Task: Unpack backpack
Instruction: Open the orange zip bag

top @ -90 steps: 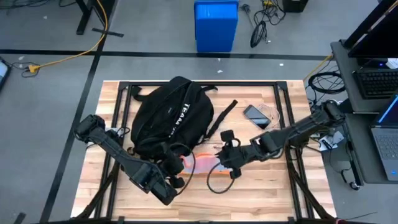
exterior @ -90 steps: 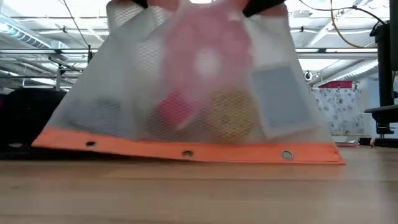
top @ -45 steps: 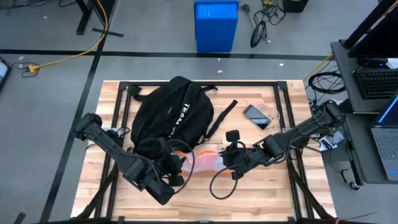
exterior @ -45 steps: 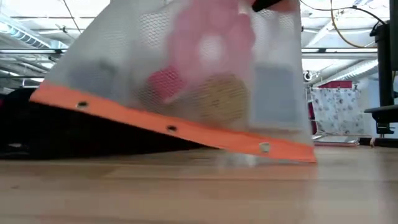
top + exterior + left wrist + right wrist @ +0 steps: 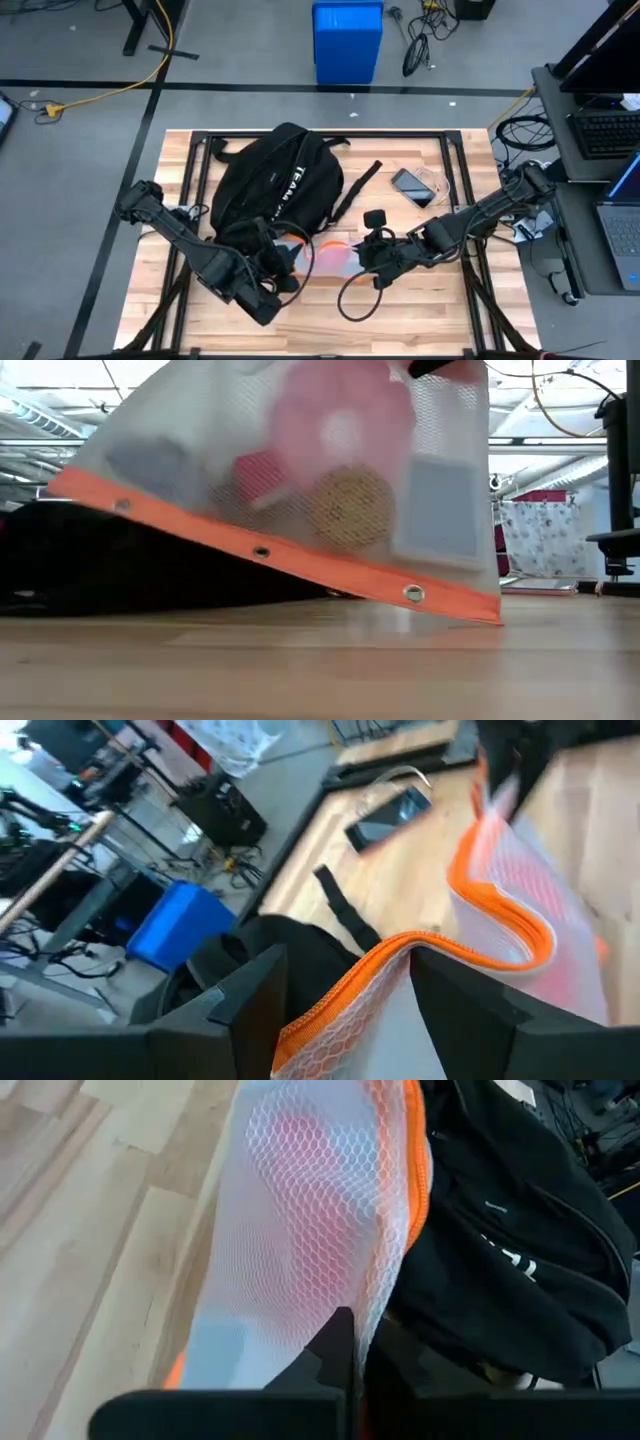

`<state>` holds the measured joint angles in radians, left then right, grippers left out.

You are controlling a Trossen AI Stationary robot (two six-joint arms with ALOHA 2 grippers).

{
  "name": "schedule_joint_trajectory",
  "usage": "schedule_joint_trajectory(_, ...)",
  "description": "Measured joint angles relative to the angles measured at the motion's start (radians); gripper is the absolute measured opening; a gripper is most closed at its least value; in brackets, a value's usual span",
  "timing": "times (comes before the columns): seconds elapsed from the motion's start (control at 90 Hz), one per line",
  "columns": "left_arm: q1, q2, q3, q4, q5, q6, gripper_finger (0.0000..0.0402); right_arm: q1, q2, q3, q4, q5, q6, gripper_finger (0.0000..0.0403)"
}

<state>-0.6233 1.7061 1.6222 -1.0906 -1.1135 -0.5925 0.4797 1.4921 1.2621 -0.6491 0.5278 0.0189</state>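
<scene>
The backpack, black with white lettering, lies on the far-left part of the wooden table, its opening towards the near edge; nearest the low camera hangs a white mesh pouch with an orange hem studded with metal eyelets, tilted so that one lower corner almost meets the tabletop while the other rides high above the backpack's dark fabric; blurred pink, red, yellow and grey shapes show through the mesh; the right gripper, just right of the backpack's opening, has its fingers pinched closed on the pouch's mesh edge; the left gripper sits at the backpack's near edge, its fingers spread apart on either side of the pouch's orange zip edge, and whether they touch it I cannot tell; a black strap trails from the backpack's right side; beyond it lies a dark phone near the table's far-right part; on the floor past the table stands a blue bin.
</scene>
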Motion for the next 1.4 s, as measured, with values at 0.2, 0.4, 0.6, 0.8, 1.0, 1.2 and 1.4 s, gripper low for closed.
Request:
schedule_joint_trajectory(0.2,0.002,0.000,0.000,0.018,0.048,-0.037,0.0202,0.000,0.000,0.000,0.001,0.000,-0.001,0.0000)
schedule_joint_trajectory(0.4,-0.001,0.000,0.000,0.103,0.049,-0.081,0.0245,-0.001,0.000,0.000,-0.002,0.002,-0.001,0.0000)
schedule_joint_trajectory(0.6,0.025,0.000,0.000,0.135,-0.039,-0.072,0.0289,-0.001,0.000,0.000,-0.027,0.002,0.003,0.0000)
schedule_joint_trajectory(0.8,0.020,-0.001,-0.001,0.137,-0.104,0.007,0.0294,-0.001,0.000,0.000,-0.035,0.023,-0.002,0.0000)
schedule_joint_trajectory(1.0,0.019,-0.004,-0.001,0.206,-0.081,0.033,0.0294,-0.001,0.000,0.000,-0.034,0.025,-0.006,0.0000)
schedule_joint_trajectory(1.2,0.054,0.018,-0.008,0.345,0.078,0.075,0.0294,-0.001,0.000,-0.001,0.007,0.028,-0.045,0.0000)
schedule_joint_trajectory(1.4,0.117,0.095,-0.010,0.495,0.187,0.223,0.0294,-0.001,0.001,-0.001,0.024,0.026,-0.062,0.0000)
